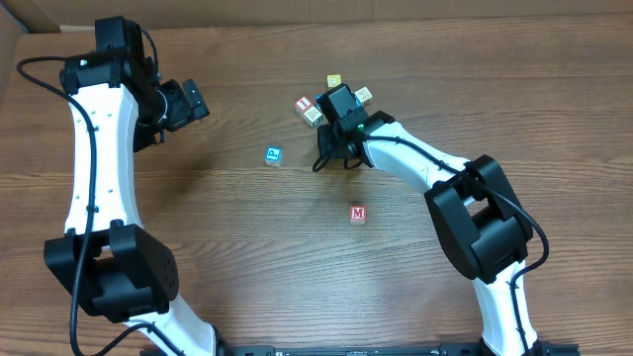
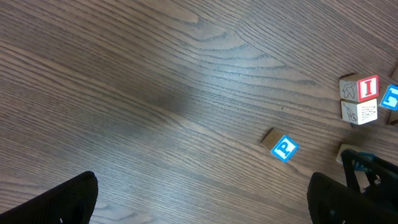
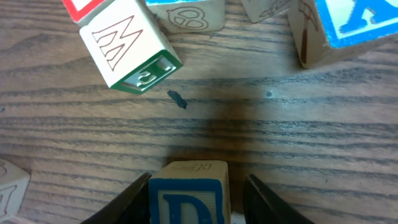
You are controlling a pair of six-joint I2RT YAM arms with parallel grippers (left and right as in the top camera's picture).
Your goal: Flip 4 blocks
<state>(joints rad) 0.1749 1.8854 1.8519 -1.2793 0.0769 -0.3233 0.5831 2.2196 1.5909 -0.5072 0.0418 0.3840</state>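
Left fingers (image 2: 68, 199): wide apart, empty, above tabletop (image 2: 155, 93). Right fingers (image 3: 134, 199): one each side of D block (image 3: 188, 196); whether clamped cannot be determined.

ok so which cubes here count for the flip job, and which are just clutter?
Job: D cube, blue P cube, red M cube, cream cube.
Clutter: yellow cube, red I cube, other blue cube.

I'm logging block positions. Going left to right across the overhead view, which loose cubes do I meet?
Blue-faced wooden cube → wooden cube with a red-framed letter face → yellow-faced wooden cube → red-faced wooden cube showing M.
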